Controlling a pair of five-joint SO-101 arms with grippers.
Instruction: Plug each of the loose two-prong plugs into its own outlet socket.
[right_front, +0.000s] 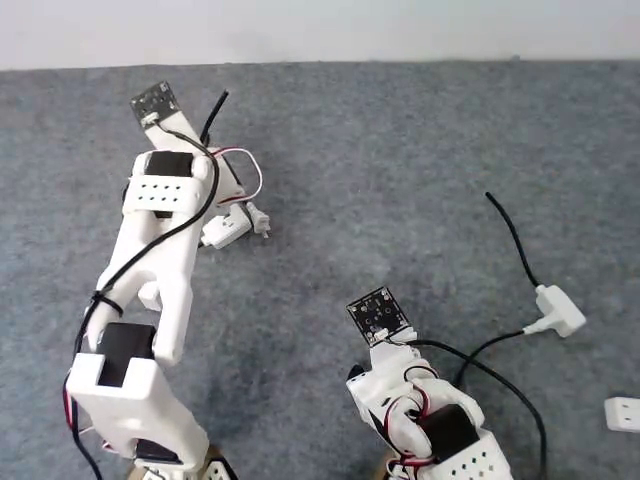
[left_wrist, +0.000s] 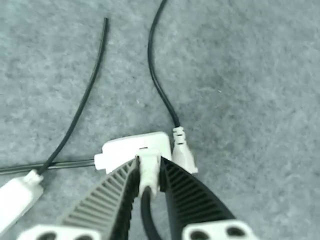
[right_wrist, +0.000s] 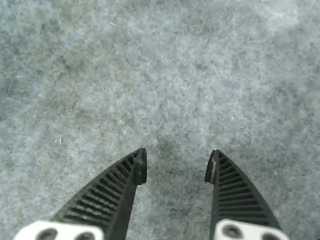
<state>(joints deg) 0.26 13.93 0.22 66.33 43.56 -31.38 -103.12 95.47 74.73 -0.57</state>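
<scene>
The white plug is pinched between the ribbed fingers of the left gripper. Its black cord runs back between them and its nose touches the white socket block on the grey carpet. The jaws are closed down to the plug's width and grip nothing else. The plug body hides whether its 2 prongs are already in the slots.

A 2nd white plug with a black cord lies just beside the block, touching its side.

To seat the held plug well, I judge the push should run straight along the prongs and slowly. The block rests loose on carpet and would likely slide or twist away, so bracing it would help.

The right gripper hangs over bare carpet, jaws partly open and empty, well apart from the work. A 3rd plug sits on the right arm's side, against a small white block and apparently plugged in.
</scene>
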